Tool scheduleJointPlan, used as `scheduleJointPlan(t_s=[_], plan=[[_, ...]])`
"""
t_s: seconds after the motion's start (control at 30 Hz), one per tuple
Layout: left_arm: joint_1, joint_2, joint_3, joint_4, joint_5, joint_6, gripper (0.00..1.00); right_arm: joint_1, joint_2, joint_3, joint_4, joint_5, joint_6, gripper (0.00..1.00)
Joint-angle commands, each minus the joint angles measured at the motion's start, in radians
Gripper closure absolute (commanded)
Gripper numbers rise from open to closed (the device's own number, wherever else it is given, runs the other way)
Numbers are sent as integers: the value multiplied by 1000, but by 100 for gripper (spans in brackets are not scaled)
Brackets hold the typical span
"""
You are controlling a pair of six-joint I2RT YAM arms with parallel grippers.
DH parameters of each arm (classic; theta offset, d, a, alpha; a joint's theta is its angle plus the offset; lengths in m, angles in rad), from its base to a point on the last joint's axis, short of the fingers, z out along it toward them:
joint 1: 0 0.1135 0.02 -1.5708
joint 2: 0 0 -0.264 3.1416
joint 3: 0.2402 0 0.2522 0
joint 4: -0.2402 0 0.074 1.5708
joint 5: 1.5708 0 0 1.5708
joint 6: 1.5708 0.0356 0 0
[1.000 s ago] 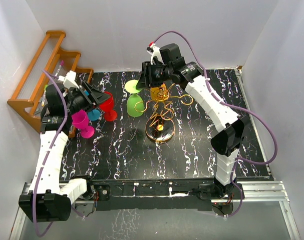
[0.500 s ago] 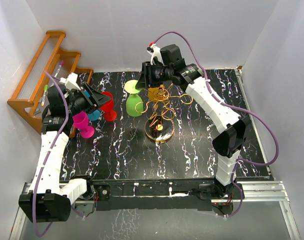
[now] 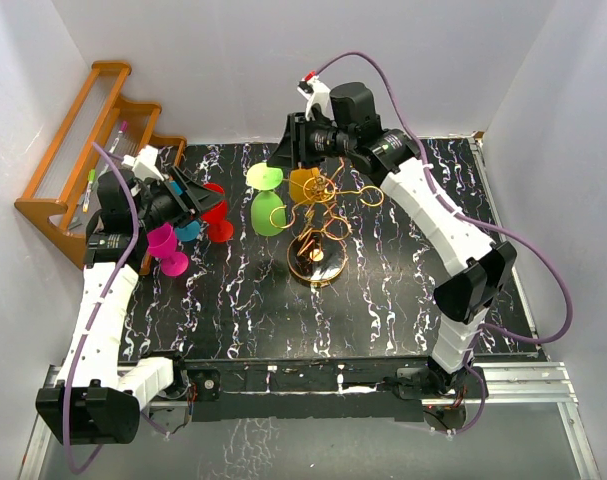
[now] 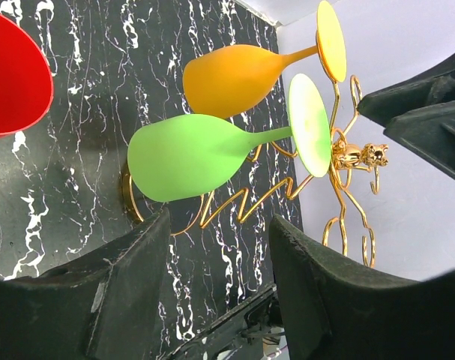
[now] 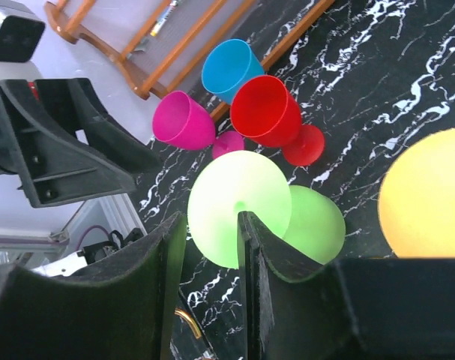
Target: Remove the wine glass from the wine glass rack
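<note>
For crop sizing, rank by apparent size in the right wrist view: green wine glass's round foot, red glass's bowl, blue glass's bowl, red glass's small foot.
1. Green wine glass's round foot, though nearest the camera.
2. Red glass's bowl and blue glass's bowl: alike, unranked.
3. Red glass's small foot.

Open bench (image 3: 283,320) lay across the lower centre of the top view. At upper centre, the green wine glass (image 3: 268,213), orange glass (image 3: 305,186) and wine glass rack (image 3: 318,260) crowded together. The red glass (image 3: 219,216), blue glass (image 3: 188,231) and magenta glass (image 3: 163,243) blocked the left approach, beside the wooden shelf (image 3: 111,70).
</note>
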Motion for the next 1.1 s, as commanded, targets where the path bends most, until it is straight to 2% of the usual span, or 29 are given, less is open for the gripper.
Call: scheduleJointPlan(t_s=[0.0,0.13,0.27,0.5,0.77,1.07], plan=[[-9,-22,-4,20,2,8,47,11,-37,-5,87,-44,18,65],[-15,-16,2,24,-1,6,47,12,-46,-23,87,-11,13,64],[-14,10,48,47,8,-25,47,16,-94,-58,96,104,-11,64],[-21,118,153,147,120,-180,47,19,-235,-177,165,286,-39,63],[-107,307,354,-37,175,-97,48,20,-389,-248,179,399,-65,63],[-161,369,394,-93,125,-74,50,21,-560,-371,211,447,-69,63]])
